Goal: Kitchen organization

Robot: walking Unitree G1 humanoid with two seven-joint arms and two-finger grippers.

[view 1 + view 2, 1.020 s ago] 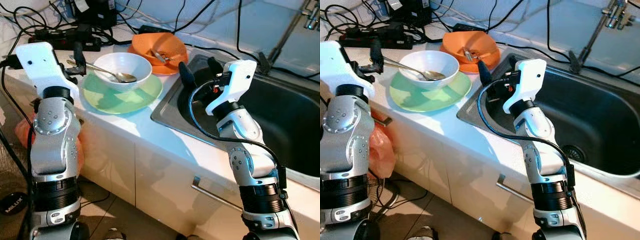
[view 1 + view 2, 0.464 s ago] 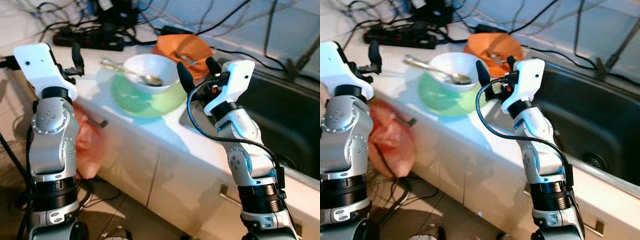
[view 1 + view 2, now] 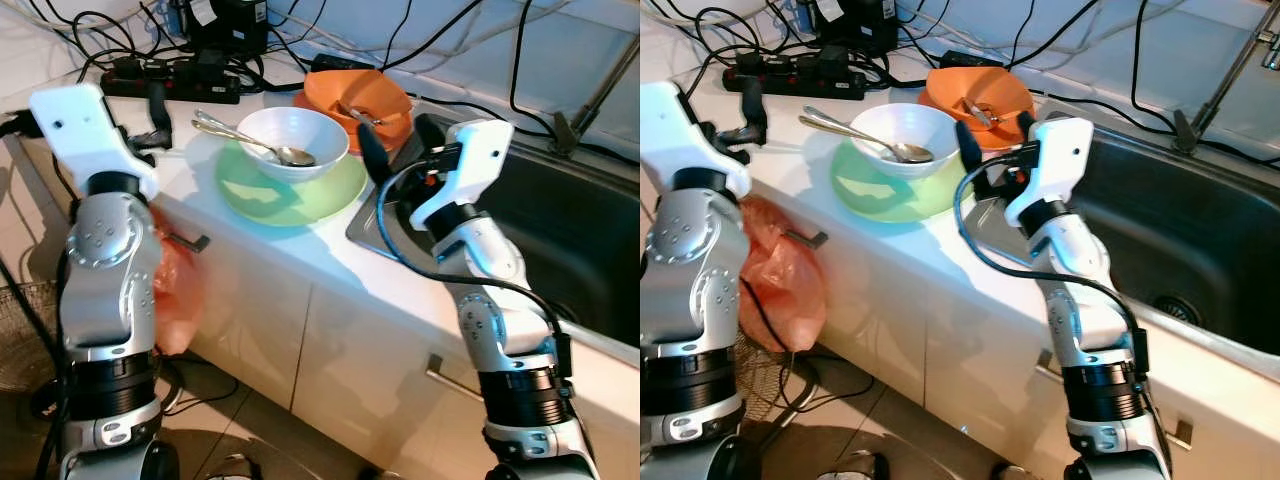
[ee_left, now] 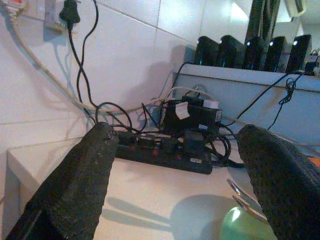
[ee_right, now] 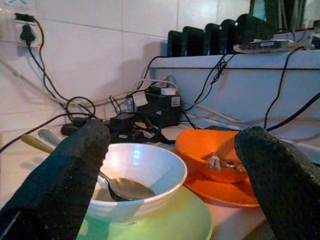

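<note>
A white bowl (image 3: 295,140) with spoons (image 3: 262,146) in it sits on a green plate (image 3: 290,188) on the white counter. Behind it an orange bowl (image 3: 372,95) holding cutlery rests on an orange plate. My right gripper (image 3: 400,142) hovers open over the sink's left rim, just right of the green plate, with nothing between its fingers. In the right wrist view the white bowl (image 5: 135,177) and orange bowl (image 5: 215,162) lie ahead between the fingers (image 5: 55,185). My left gripper (image 3: 156,112) is open above the counter's left end, facing the power strip (image 4: 165,152).
The dark steel sink (image 3: 570,240) fills the right side, with a tap stem (image 3: 590,95) behind it. Cables and a power strip (image 3: 175,78) crowd the counter's back. An orange bag (image 3: 178,290) hangs at the cabinet front beside a handle (image 3: 188,240).
The whole picture has shifted as the camera moved. Both grippers stay open and empty, and the dishes sit as before.
</note>
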